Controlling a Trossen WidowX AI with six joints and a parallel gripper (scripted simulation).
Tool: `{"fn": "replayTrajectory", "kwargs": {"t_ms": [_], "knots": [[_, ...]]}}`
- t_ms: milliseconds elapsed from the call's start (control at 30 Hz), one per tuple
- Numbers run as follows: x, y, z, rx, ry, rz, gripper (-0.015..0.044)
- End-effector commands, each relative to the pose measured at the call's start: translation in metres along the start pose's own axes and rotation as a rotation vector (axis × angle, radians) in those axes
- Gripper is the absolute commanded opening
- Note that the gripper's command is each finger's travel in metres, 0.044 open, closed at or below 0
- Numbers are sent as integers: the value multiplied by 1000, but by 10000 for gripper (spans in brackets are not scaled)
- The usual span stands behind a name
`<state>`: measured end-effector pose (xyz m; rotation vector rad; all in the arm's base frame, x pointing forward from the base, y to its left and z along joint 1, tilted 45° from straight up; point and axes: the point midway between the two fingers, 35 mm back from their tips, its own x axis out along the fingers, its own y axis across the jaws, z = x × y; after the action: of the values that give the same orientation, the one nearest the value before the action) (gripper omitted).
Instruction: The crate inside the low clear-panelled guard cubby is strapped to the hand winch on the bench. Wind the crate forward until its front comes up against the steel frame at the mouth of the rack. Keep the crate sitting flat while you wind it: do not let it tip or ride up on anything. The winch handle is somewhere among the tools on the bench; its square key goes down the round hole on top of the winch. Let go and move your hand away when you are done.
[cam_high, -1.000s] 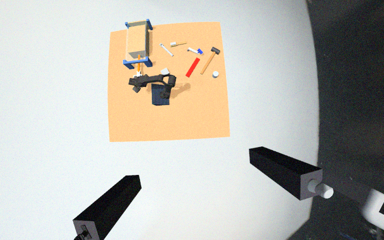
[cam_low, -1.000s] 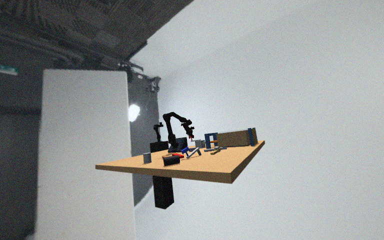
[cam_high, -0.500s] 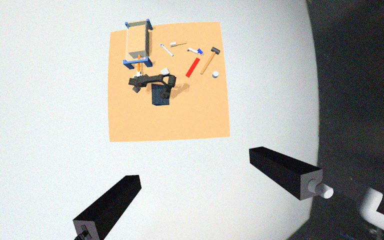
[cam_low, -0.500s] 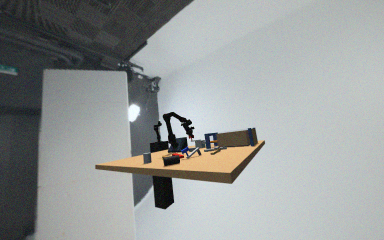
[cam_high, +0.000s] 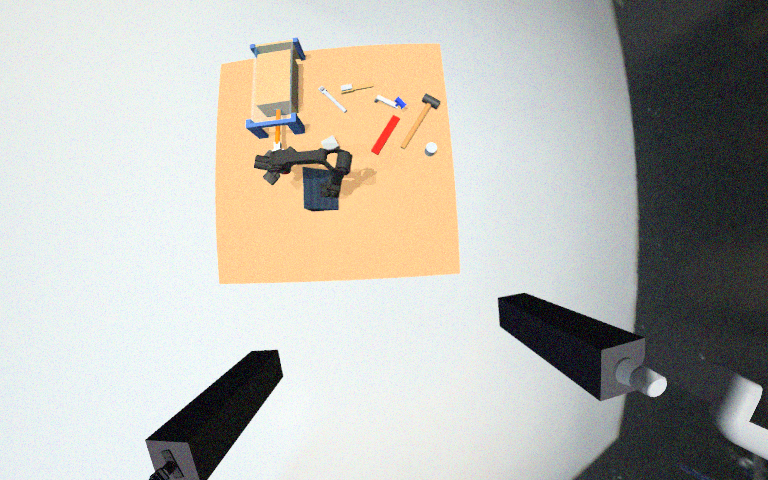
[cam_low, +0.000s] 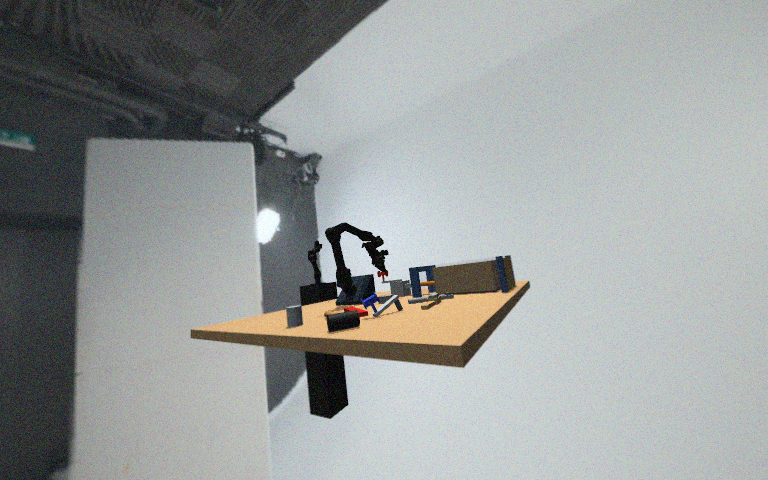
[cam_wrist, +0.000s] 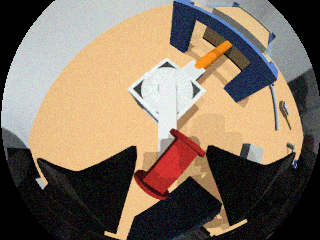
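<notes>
Counter (cam_high: 339, 243) (cam_low: 396, 331) (cam_wrist: 75, 100): tan top, thick slab edge in exterior view. Pale wall (cam_low: 594, 169) fills that view's 3 o'clock side. Dark ribbed ceiling (cam_low: 186, 50) from 10 to 12 o'clock. Light grey panel (cam_low: 169, 283) upright at 9. Bright round light (cam_low: 267, 225) just beside its edge. Top view: pale floor, dark area at 3.

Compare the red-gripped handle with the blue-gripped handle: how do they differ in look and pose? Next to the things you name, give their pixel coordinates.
Colour: the red-gripped handle (cam_low: 382, 274) (cam_wrist: 172, 162) has a red grip; the blue-gripped handle (cam_high: 387, 101) (cam_low: 386, 305) (cam_wrist: 291, 146) has a blue one.
Place: the red-gripped handle is at the winch (cam_high: 276, 146) (cam_low: 399, 287) (cam_wrist: 184, 92), its arm reaching out from the top; the blue-gripped handle lies among the bench tools.
Pose: the red-gripped handle's arm looks level, the blue-gripped handle's slants.
Shared: a pale arm with a coloured grip at one end.
</notes>
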<state>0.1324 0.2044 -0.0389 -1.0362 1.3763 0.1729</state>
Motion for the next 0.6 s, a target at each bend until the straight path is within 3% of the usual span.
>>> {"fn": "replayTrajectory", "kwargs": {"t_ms": [0,300,567], "knots": [[-29,1,15,11,-14,11,230],[-37,1,18,11,-14,11,0],[-37,1,18,10,-8,11,0]]}}
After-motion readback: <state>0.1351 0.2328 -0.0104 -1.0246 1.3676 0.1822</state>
